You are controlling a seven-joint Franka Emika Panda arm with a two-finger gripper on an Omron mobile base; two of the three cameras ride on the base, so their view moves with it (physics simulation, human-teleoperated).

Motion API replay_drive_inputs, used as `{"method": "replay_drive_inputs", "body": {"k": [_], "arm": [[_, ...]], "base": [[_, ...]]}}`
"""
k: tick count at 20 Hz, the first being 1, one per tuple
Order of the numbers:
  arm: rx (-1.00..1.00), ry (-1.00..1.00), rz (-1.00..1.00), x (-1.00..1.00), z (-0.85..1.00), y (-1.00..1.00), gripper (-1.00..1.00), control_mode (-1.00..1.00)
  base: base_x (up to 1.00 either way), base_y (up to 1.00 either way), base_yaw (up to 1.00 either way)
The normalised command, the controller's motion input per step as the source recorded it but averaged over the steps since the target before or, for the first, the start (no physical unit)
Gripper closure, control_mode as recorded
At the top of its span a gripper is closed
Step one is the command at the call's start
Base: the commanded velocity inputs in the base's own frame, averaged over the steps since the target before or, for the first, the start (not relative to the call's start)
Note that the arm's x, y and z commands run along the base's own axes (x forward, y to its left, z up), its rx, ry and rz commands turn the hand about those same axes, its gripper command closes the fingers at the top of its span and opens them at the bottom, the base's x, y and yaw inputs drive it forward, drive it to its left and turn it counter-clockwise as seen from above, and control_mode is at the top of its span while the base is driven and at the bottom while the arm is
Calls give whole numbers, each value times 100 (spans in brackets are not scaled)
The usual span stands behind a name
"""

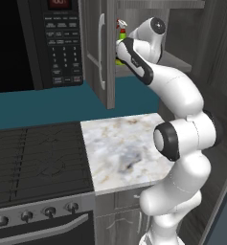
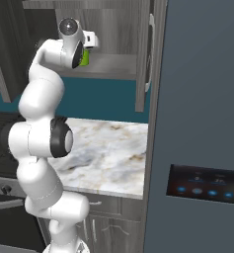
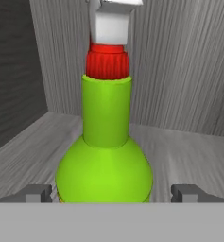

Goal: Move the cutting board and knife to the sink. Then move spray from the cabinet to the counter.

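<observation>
Mostly arm-hidden: spray point(image 3: 104, 156) inside cabinet point(image 1: 98, 52), base cut off; tool point(image 3: 111, 193) wide, fingers point(image 3: 38, 193) flanking bottle.

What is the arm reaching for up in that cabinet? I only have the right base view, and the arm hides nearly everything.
Observer: A green spray bottle with a red collar and white nozzle, standing upright on the cabinet shelf.
Operator: Has the hand gripped it?
Observer: No. In the hand view the hand is open, one fingertip on each side of the bottle's base, apart from it.
Operator: What stands left of the cabinet?
Observer: The left base view shows a black microwave above a black stovetop.
</observation>
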Motion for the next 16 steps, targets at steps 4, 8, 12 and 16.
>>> {"method": "replay_drive_inputs", "body": {"k": [4,8,12,16], "arm": [[0,0,1,8,-5,0,-100,-100],[0,0,1,11,-10,2,-100,-100],[0,0,0,19,-6,6,-100,-100],[0,0,1,18,-1,3,-100,-100]], "base": [[0,0,0],[0,0,0],[0,0,0],[0,0,0]]}}
